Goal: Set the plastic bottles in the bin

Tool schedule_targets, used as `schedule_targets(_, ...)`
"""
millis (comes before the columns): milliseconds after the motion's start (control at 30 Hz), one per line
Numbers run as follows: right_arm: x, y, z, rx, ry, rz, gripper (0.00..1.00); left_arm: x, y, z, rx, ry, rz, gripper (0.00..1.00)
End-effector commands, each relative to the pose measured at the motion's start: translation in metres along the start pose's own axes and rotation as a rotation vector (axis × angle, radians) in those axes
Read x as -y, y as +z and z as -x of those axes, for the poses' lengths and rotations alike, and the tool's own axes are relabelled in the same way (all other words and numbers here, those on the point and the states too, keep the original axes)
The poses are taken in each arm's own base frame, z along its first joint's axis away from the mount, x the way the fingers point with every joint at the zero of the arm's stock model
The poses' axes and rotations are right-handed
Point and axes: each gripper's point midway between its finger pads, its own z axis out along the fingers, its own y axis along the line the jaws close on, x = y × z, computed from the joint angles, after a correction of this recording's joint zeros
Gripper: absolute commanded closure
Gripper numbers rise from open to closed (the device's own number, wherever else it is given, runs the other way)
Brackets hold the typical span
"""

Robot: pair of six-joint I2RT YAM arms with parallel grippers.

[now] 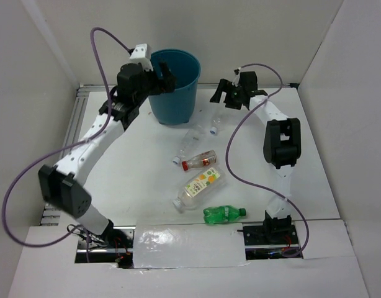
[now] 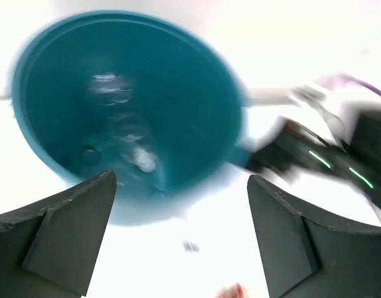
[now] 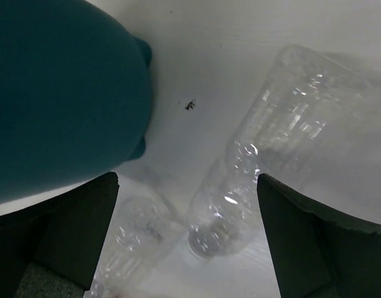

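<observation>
On the white-walled white table, five plastic bottles lie by one teal bin holding a sixth bottle; left gripper and right gripper gape empty.

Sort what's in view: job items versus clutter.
Job: teal round plastic bin; clear plastic bottle inside it; loose clear bottles; red-capped bottle; orange-and-yellow-labelled bottle; bright green bottle.
Not the job: purple cables; silvery tape strip.
</observation>
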Motion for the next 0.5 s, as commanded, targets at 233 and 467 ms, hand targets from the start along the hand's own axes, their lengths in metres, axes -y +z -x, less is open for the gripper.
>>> schedule_targets(233, 0.064, 0.034, -0.028, -0.039, 0.035, -0.368, 0.07, 0.053, -0.149, -0.084, -0.122, 0.285, -0.188, 0.01)
schedule_targets(467, 0.078, 0.027, -0.036, -0.067, 0.015, -0.446, 0.08, 0.046, -0.181, -0.155, -0.247, 0.299, -0.168, 0.01)
